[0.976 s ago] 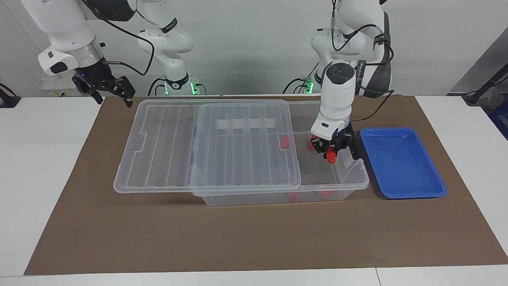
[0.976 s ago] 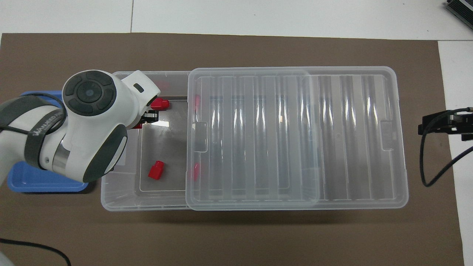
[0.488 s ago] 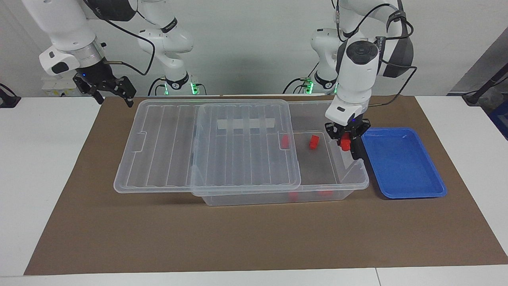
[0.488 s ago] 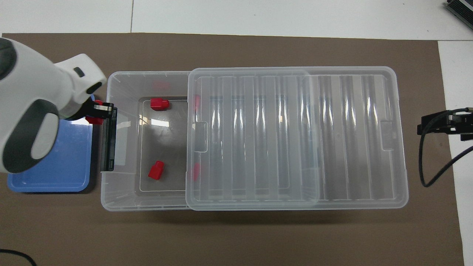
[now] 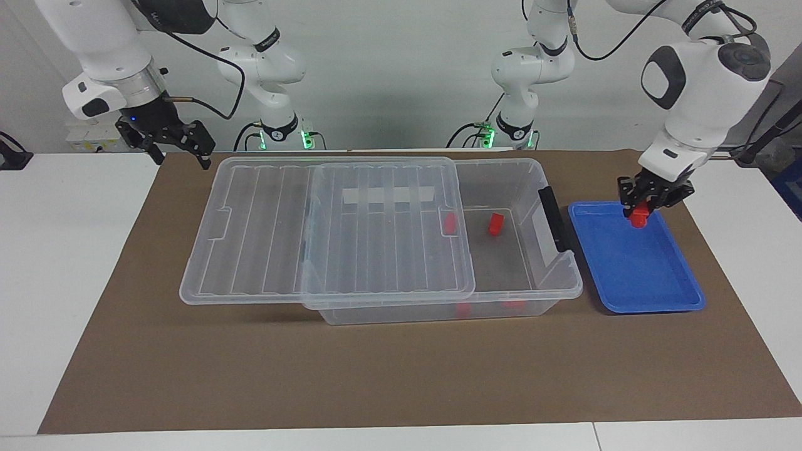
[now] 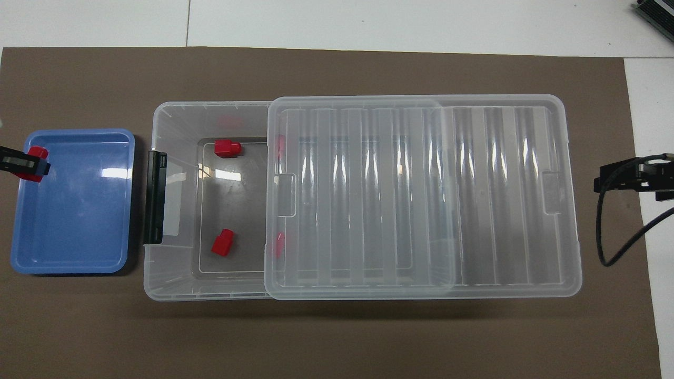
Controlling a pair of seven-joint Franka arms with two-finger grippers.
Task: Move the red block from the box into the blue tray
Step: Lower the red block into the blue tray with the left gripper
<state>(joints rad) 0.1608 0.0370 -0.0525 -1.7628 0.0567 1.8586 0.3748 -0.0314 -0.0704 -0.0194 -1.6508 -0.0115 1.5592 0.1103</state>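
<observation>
My left gripper (image 5: 640,212) is shut on a small red block (image 5: 639,218), hanging well above the blue tray (image 5: 633,275) near its rim at the left arm's end. In the overhead view the block (image 6: 36,158) shows over the tray (image 6: 73,210) in the left gripper (image 6: 29,164). The clear box (image 5: 551,275) lies beside the tray. Its ribbed lid (image 5: 326,232) is slid toward the right arm's end. Two red blocks (image 6: 222,242) (image 6: 227,148) lie in the uncovered part. My right gripper (image 5: 180,155) waits open over the mat's side edge.
A black latch handle (image 5: 555,219) sits on the box's end next to the tray. More red pieces (image 5: 449,222) show through the lid's edge. A brown mat (image 5: 376,376) covers the table under everything. The right gripper (image 6: 603,184) hangs beside the lid (image 6: 421,195).
My left gripper has lifted a red block out of the box, carried it over the latch end and now holds it above the blue tray. The right arm has stayed still.
</observation>
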